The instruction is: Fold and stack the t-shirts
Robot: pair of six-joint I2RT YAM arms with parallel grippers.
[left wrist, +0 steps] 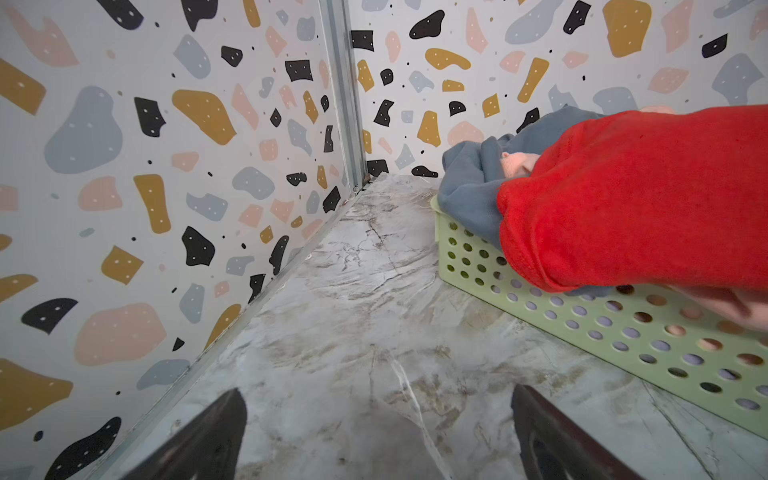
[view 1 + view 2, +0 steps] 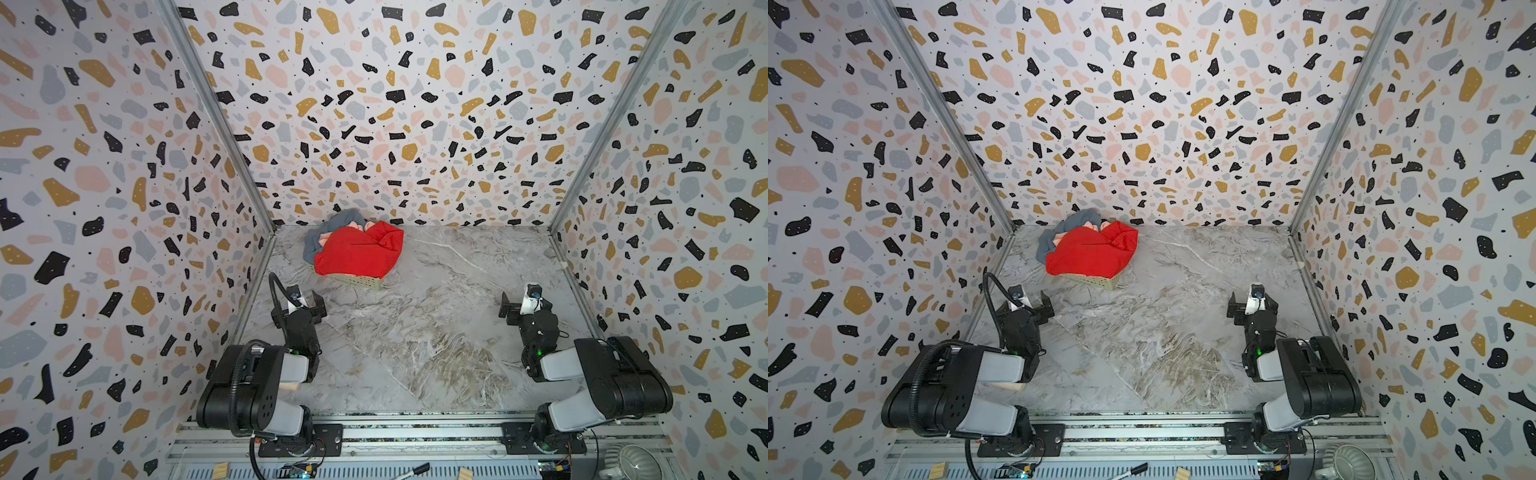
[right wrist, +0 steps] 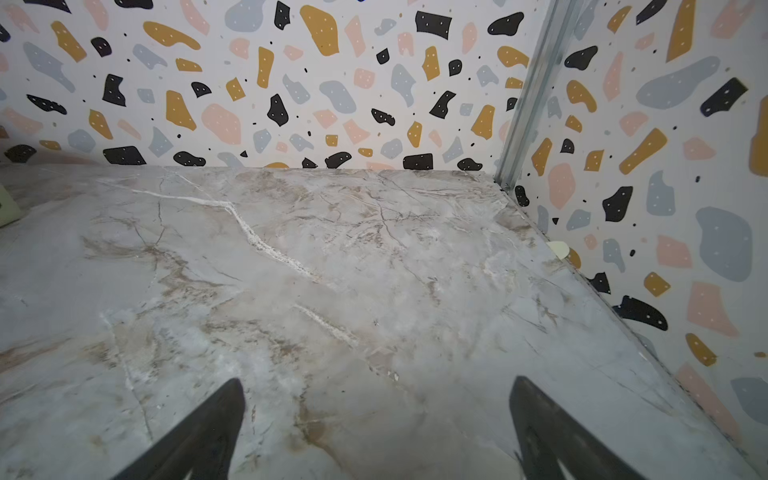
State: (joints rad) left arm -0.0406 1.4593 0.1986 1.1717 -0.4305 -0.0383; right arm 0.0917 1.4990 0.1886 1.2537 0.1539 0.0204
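Left claw (image 1: 376, 390), right claw (image 3: 376, 380) released, empty — my first pick pending; shirts (image 2: 357, 251) heaped in basket (image 1: 582, 324), red topmost.

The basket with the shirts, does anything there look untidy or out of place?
The red t-shirt lies crumpled on top and spills over the near rim of the basket, hiding most of it. The grey-blue t-shirt hangs out over the left side, and a peach t-shirt pokes out between them. Nothing looks damaged.

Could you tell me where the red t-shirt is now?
In both top views the red t-shirt drapes over the basket, far left, near the back wall.
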